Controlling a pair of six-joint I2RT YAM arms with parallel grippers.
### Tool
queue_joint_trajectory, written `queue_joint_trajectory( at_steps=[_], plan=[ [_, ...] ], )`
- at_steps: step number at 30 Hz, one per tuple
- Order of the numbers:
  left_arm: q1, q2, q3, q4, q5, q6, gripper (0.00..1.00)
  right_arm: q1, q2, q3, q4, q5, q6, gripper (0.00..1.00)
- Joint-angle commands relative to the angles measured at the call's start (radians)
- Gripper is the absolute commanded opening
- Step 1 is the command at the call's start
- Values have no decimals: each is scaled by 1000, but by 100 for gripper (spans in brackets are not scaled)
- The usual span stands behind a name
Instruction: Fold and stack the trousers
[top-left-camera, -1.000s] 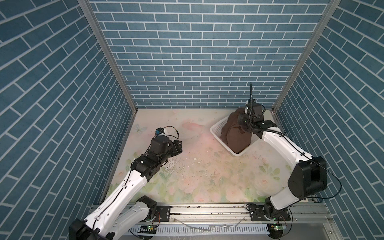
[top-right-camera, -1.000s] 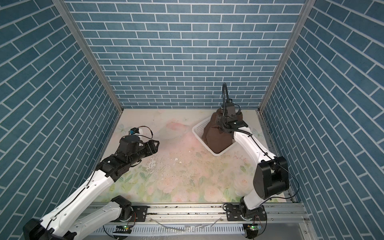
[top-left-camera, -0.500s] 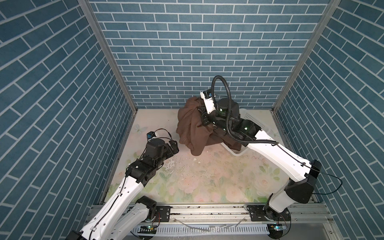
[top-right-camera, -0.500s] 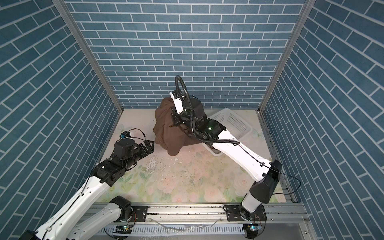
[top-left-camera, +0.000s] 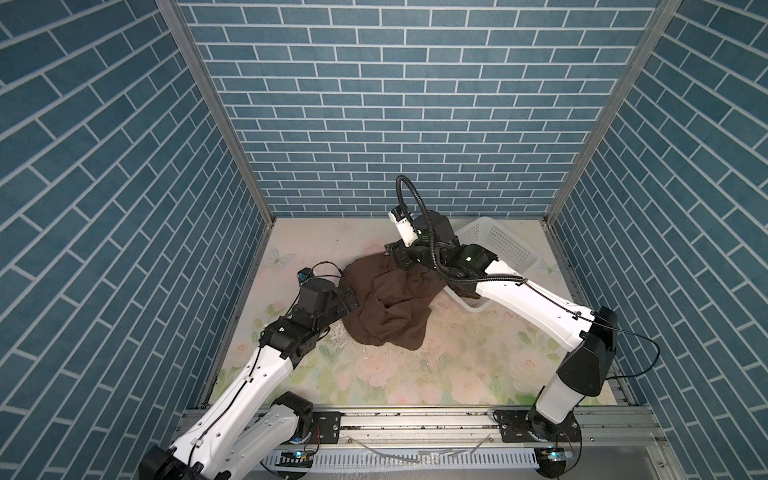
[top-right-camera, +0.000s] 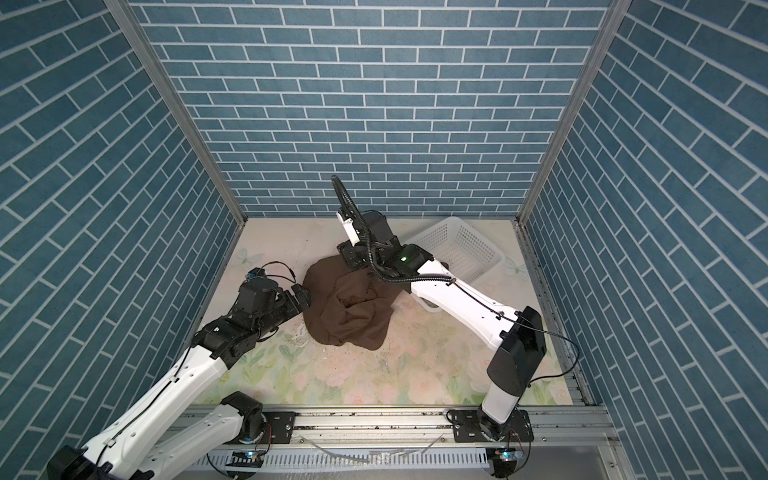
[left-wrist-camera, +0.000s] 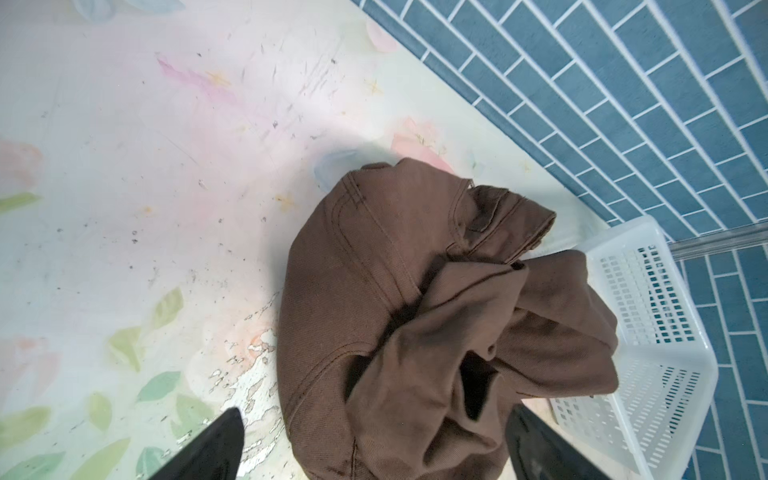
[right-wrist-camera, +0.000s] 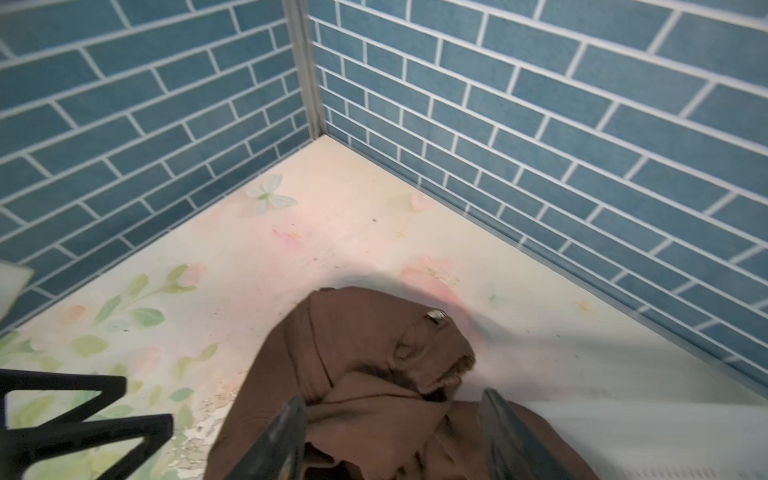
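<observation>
Brown trousers (top-left-camera: 386, 307) sit in a crumpled heap on the tabletop (top-left-camera: 415, 374), just beside the basket (top-left-camera: 503, 245), and nothing's folded yet. The right claw (right-wrist-camera: 392, 397) hangs over the heap's far edge with its jaws apart, gripping nothing as far as I can see. The left claw (left-wrist-camera: 374, 411) is wide open at the heap's left side, not pinching any cloth. I'd call this the spreading-out step. Next, each claw needs to find the waistband or a hem and pull it flat.
</observation>
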Motion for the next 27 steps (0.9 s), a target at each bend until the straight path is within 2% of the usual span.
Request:
queue_joint_trajectory(
  at_steps=[1, 6, 10, 16, 21, 25, 27],
  plan=[
    [6, 51, -16, 64, 67, 3, 99, -104, -83, -55, -40, 34, 86, 68],
    [6, 138, 22, 88, 114, 35, 99, -291, -127, -114, -119, -60, 248, 77],
    [7, 213, 63, 101, 153, 59, 99, -421, -110, -107, -269, -41, 314, 91],
    [6, 306, 95, 141, 187, 68, 99, -638, -102, -261, -222, -259, 422, 95],
    [7, 395, 118, 179, 204, 64, 99, -686, 4, -322, -146, -414, 436, 93],
    [6, 471, 141, 209, 256, 58, 93, -685, 166, -244, -122, -555, 440, 89],
    [6, 496, 142, 229, 270, 50, 92, -683, 233, -204, -123, -575, 450, 89]
  ],
)
